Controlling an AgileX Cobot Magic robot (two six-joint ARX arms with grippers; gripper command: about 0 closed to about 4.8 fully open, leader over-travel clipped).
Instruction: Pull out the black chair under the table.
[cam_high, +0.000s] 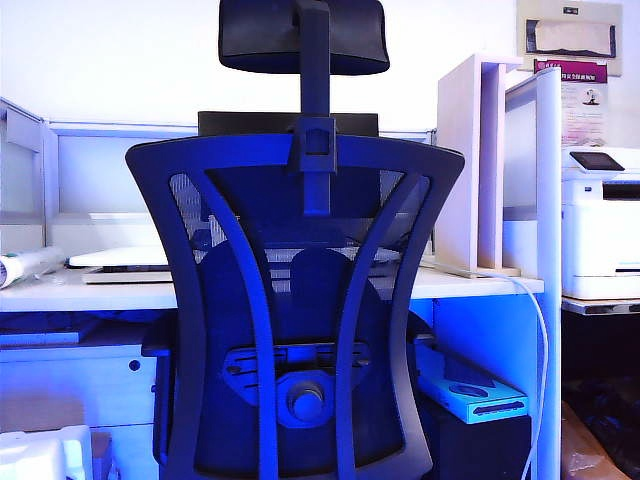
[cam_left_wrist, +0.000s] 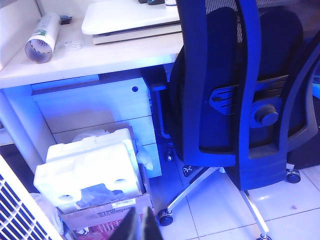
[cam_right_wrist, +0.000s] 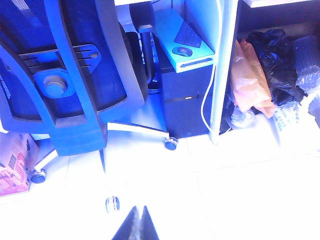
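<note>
Black chair (cam_high: 300, 320) fills the middle of the exterior view, its mesh back toward the camera, the seat pushed in under the white desk (cam_high: 100, 292) and the headrest (cam_high: 303, 35) standing high on its post. On the left part of the desk top lie a rolled paper tube (cam_high: 25, 267) and a flat white device (cam_high: 120, 260); below them, on the floor beside the drawer unit (cam_left_wrist: 95, 107), a cardboard box holds white foam packing (cam_left_wrist: 87, 167). The left end effector (cam_left_wrist: 136, 227) hangs low over the tiled floor, near that box and apart from the chair's wheeled base (cam_left_wrist: 210, 185), its fingers pressed together and holding nothing. To the right of the chair, under the desk, a black computer tower (cam_right_wrist: 187, 102) carries a pale blue keyboard box (cam_right_wrist: 182, 42). The right end effector (cam_right_wrist: 137, 225) hovers above bare tiles just short of a chair caster (cam_right_wrist: 112, 203), fingers closed tip to tip, empty. Farther right, bags (cam_right_wrist: 265, 65) lie on the floor and a white printer (cam_high: 602, 225) stands beyond the desk's side panel (cam_high: 548, 250).
</note>
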